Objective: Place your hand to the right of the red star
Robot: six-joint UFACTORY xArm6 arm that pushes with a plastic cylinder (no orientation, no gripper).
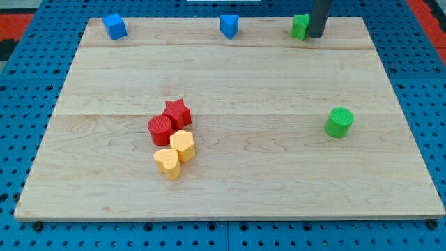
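The red star (178,112) lies left of the board's middle, touching a red cylinder (160,130) just below and to its left. My tip (316,35) is at the view's top right, on the board's far edge, right beside a green block (300,26). The tip is far from the red star, up and to the right of it.
A yellow hexagon block (182,144) and a yellow heart (167,162) sit below the red pair. A green cylinder (339,122) stands at the right. Two blue blocks (114,26) (229,26) sit along the top edge of the wooden board (230,195).
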